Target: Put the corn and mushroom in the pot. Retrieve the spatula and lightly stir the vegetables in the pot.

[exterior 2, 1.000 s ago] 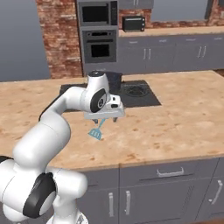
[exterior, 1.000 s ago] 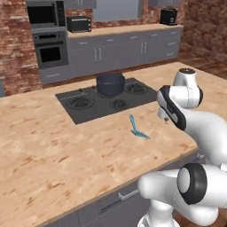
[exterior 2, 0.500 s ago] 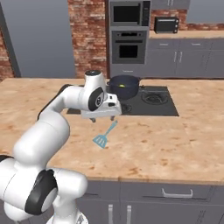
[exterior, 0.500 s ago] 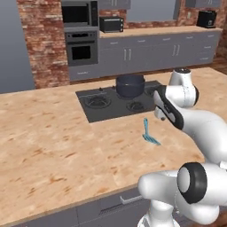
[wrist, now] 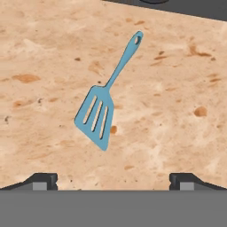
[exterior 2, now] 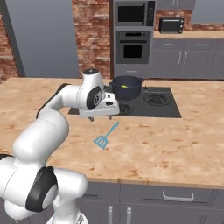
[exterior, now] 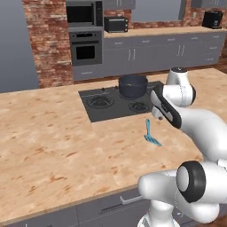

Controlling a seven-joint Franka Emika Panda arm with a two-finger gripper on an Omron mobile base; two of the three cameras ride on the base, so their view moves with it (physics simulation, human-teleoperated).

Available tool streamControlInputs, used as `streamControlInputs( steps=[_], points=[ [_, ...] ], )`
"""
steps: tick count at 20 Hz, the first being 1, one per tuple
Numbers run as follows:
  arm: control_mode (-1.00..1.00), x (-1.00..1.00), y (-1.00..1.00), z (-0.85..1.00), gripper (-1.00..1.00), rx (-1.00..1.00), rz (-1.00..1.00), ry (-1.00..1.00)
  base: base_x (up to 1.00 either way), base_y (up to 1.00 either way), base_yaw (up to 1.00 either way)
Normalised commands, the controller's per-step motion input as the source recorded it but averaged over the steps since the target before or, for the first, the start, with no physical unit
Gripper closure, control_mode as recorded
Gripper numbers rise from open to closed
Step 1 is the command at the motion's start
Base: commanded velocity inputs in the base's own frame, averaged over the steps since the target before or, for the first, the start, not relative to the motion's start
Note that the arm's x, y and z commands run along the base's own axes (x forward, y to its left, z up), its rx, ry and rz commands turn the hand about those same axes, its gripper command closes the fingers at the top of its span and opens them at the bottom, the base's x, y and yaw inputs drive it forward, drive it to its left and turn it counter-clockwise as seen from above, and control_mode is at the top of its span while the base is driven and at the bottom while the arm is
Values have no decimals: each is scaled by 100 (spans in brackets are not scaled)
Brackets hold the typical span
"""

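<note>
The gripper (wrist: 113, 179) hangs with its jaws spread wide and empty above one teal spatula (wrist: 105, 99), which lies flat on the bench (wrist: 177, 124) just beneath and ahead of it. A good pick likely means dropping straight down and pinching the slim handle, not the slotted head. Beyond the gripper stands one pot (exterior 2: 126, 87) with one yellow corn (exterior 2: 125, 86) inside.

Spatula (exterior: 150, 133) lies on counter (exterior: 53, 146) (before the pot (exterior: 132, 85)).
</note>
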Motion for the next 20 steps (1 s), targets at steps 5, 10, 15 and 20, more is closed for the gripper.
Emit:
streamControlInputs(
  steps=[5, 10, 15, 20],
  points=[
    [-100, 38, 1, -16, -100, 12, -14, 11, 7, 0, -5],
    [-100, 73, 12, -27, -100, 11, -26, 14, 0, 0, 0],
    [-100, 70, 3, -33, -100, 3, -18, 11, 0, 0, 0],
    [-100, 58, 1, -38, -100, -2, -14, 2, 0, 0, 0]
  ],
)
